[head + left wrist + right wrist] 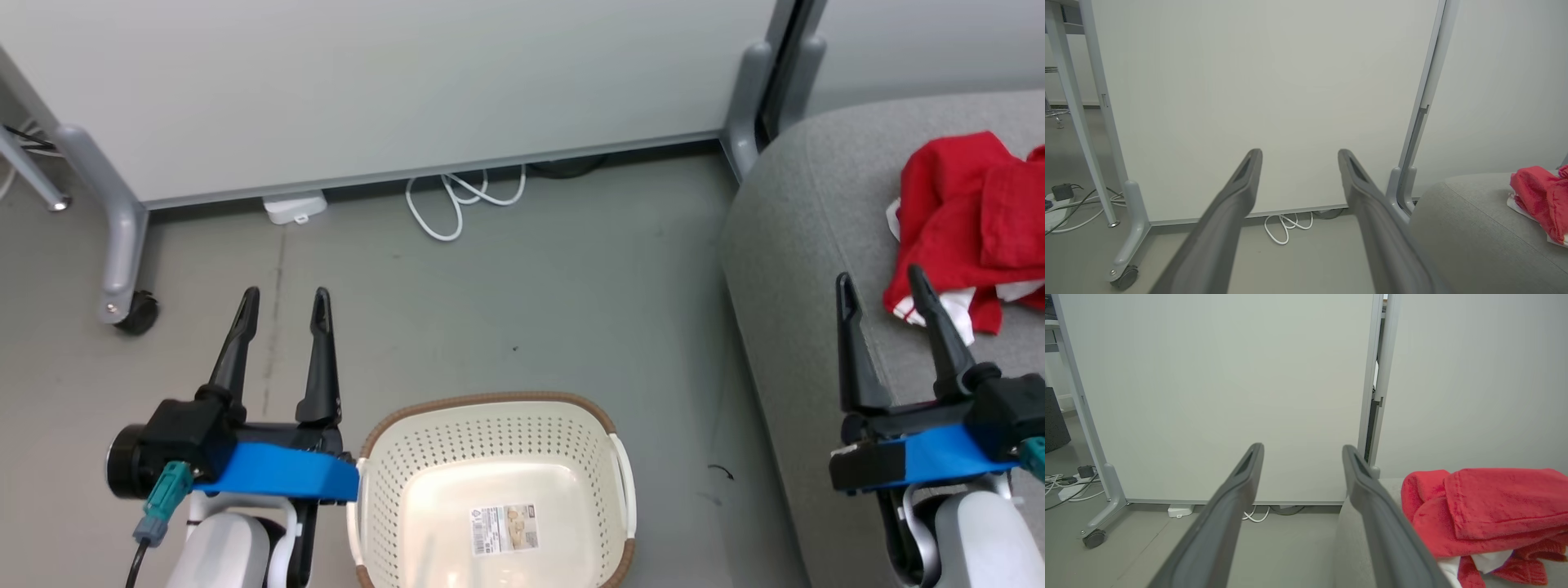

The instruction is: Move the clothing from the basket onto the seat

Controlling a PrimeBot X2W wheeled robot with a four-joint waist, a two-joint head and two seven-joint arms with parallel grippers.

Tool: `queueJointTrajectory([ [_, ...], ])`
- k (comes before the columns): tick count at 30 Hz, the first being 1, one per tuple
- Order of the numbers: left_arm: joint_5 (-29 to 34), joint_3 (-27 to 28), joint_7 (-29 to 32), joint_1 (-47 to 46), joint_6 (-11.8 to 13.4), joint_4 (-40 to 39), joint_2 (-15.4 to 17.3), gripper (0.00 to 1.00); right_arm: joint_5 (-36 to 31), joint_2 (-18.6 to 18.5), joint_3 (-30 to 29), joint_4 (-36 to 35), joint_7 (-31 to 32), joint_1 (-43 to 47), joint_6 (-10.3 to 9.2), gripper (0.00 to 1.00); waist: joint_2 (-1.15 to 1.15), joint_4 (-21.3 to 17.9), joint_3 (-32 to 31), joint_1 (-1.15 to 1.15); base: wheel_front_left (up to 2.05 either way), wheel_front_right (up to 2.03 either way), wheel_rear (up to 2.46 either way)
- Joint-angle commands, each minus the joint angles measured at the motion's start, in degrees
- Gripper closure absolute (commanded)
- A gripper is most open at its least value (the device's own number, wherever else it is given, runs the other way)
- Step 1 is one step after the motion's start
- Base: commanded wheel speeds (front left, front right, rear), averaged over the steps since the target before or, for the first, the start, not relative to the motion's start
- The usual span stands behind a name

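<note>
The red clothing [971, 220] lies crumpled in a heap on the grey seat [800, 245], at about two o'clock from the basket [490, 404]. The basket stands on the floor [571, 286], its bare bottom showing a label sticker [504, 529]. The left gripper [286, 292] hangs just beside the basket at nine o'clock, jaws spread wide and holding nothing. The right gripper [879, 275] hovers over the seat's edge at three o'clock, likewise spread and holding nothing, just beside the clothing. A white cable [457, 200] lies at twelve o'clock, under the panel [408, 82].
</note>
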Motion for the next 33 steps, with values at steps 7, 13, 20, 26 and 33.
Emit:
queueJointTrajectory([
  [7, 3.02, 6.01, -0.25, 4.25, -2.8, 0.9, -2.56, 0.0, -0.73, 1.44, 0.98, -0.08, -0.01, 4.5, 0.03, 0.0, 0.0, 2.55, -3.66, 0.01, 0.0, 0.0, 0.0],
  [13, 5.03, 8.78, -0.26, 7.04, -4.01, 1.83, -4.0, 0.0, -0.85, 1.87, 1.27, -0.57, -0.01, 7.34, 0.03, 0.0, 0.0, 3.0, -5.26, 0.01, 0.0, 0.0, 0.0],
  [20, 7.29, 9.89, -0.25, 8.93, -4.9, 2.58, -5.0, 0.0, -0.51, 2.03, 1.34, 0.13, -0.01, 9.25, 0.03, 0.0, 0.0, 3.01, -6.57, 0.01, 0.0, 0.0, 0.0],
  [26, 8.2, 10.48, -0.26, 9.64, -5.55, 2.73, -5.65, 0.0, 0.18, 2.05, 1.47, 0.72, -0.01, 10.04, 0.03, 0.0, 0.0, 3.11, -7.14, 0.01, 0.0, 0.0, 0.0],
  [33, 8.28, 10.5, 0.06, 9.6, -6.0, 3.07, -6.14, 1.0, 0.16, 1.96, 1.48, 1.34, 0.0, 9.55, 0.0, 1.0, 0.0, 3.01, -7.48, 0.01, 0.0, 0.0, 0.0],
])
